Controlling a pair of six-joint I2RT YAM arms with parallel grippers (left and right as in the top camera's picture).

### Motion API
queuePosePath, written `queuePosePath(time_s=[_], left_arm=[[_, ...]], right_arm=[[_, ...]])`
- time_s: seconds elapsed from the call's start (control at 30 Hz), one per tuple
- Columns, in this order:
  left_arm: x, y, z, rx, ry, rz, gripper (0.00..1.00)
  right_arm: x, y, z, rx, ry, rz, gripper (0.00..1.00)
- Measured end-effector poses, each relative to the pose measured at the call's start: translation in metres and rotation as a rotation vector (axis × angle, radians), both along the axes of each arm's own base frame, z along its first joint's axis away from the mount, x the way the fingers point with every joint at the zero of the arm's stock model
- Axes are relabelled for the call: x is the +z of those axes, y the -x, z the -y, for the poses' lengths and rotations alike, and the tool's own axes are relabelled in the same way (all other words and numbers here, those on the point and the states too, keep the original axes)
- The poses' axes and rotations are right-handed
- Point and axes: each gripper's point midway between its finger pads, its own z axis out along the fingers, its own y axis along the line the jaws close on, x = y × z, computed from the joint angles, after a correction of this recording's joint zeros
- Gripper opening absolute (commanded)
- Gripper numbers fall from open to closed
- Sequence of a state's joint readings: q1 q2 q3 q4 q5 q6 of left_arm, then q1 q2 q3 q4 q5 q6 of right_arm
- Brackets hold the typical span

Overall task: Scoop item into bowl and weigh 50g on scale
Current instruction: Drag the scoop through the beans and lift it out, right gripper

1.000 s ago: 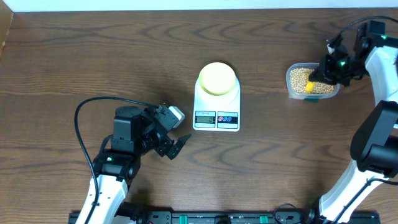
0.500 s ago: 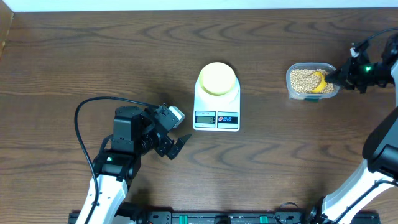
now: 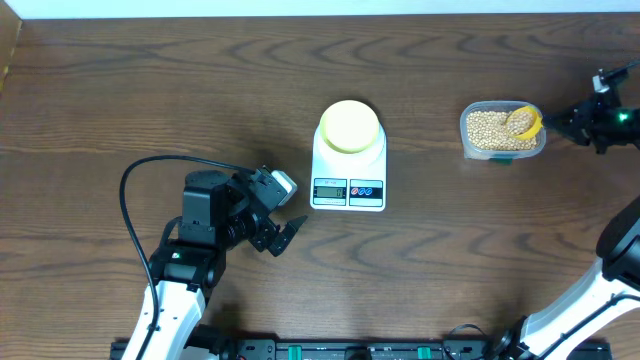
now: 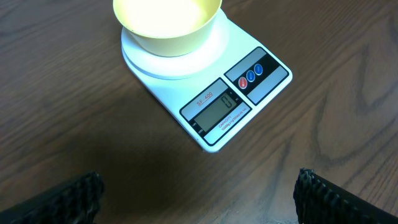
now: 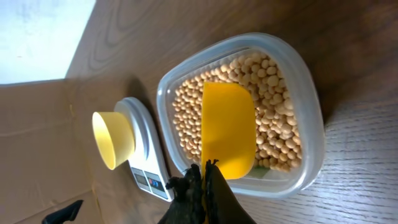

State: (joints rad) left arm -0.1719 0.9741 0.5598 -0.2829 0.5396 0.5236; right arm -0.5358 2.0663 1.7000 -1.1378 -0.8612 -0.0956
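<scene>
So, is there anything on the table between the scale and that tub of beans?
Nothing: in the overhead view only bare brown tabletop separates the scale from the tub.

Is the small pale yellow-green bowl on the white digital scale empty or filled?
Empty. Overhead, the pale yellow-green bowl shows only its plain inside, nothing in it; the display of the white scale reads zero.

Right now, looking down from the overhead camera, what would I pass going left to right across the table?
left gripper → scale with the bowl on it → clear tub of beans with the yellow scoop in it → right gripper
</scene>
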Motion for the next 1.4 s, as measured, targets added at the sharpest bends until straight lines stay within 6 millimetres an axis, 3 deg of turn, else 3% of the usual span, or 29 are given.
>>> queuePosePath(time_s=[0.6,0.9,1.4], left_arm=[[0.000,0.000,0.000,0.000,0.000,0.000,0.99],[0.000,0.000,0.000,0.000,0.000,0.000,0.99],[0.000,0.000,0.000,0.000,0.000,0.000,0.99]], right_arm=[[0.014,0.010,-0.029,0.057,-0.126,-0.005,0.01],[0.024,0.005,-0.040,0.097,-0.166,0.061,0.01],[0.037,-0.014,-0.127,0.294,-0.219,0.146,0.01]])
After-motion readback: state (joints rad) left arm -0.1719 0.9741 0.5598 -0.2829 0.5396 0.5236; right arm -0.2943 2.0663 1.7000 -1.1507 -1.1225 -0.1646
